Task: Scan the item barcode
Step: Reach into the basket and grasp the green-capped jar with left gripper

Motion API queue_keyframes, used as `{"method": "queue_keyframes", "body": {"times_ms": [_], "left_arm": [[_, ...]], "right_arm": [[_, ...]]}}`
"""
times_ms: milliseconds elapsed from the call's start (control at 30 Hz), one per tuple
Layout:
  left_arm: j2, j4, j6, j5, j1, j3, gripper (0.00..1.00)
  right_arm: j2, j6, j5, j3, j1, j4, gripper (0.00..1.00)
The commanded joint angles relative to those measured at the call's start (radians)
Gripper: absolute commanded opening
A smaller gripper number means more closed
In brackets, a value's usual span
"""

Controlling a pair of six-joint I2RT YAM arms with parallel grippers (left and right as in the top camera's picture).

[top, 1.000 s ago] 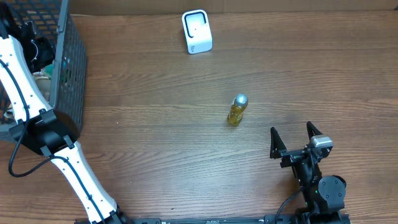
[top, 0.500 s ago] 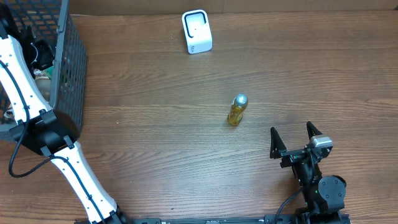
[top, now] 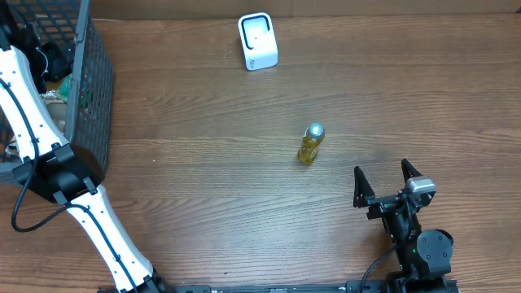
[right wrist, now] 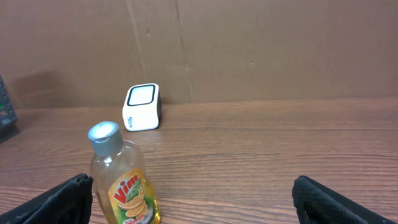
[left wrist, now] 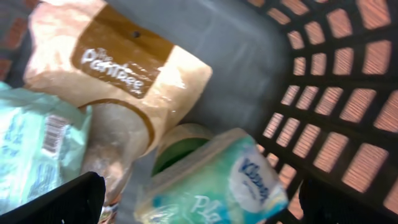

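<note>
Standing apart: one yellow bottle, one white scanner, one black basket; both jaws wide.

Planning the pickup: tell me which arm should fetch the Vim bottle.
Right. The right gripper stands open, facing the upright Vim bottle nearby. The left gripper, also open, is down inside the basket over a Kleenex pack, far from the bottle.
</note>
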Motion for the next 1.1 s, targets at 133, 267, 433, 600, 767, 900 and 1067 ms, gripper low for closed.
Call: {"method": "queue_keyframes", "body": {"times_ms": [133,267,433,600,767,900,1067], "left_arm": [[0.007,0.011,-0.064,-0.055,-0.015,0.02,1.0],[0.021,0.019,-0.082,-0.041,-0.018,0.02,1.0],[0.033,0.014,-0.082,-0.025,-0.021,0.02,1.0],[0.039,-0.005,-0.082,-0.041,-0.022,0.013,1.0],[0.039,-0.035,-0.126,-0.081,-0.022,0.009,1.0],[0.039,-0.058,-0.134,-0.116,-0.023,0.008,1.0],[0.039,-0.096,-0.134,-0.119,-0.023,0.008,0.92]], "right_arm": [[-0.008,-0.008,0.005,-0.011,-0.003,0.006,1.0],[-0.008,-0.008,0.005,-0.011,-0.003,0.006,1.0],[-0.008,-0.008,0.005,-0.011,-0.003,0.006,1.0],[-0.008,-0.008,0.005,-0.011,-0.003,0.006,1.0],[-0.008,-0.008,0.005,-0.011,-0.003,0.006,1.0],[-0.008,-0.008,0.005,-0.011,-0.003,0.006,1.0],[-0.008,-0.008,0.005,-0.011,-0.003,0.006,1.0]]}}
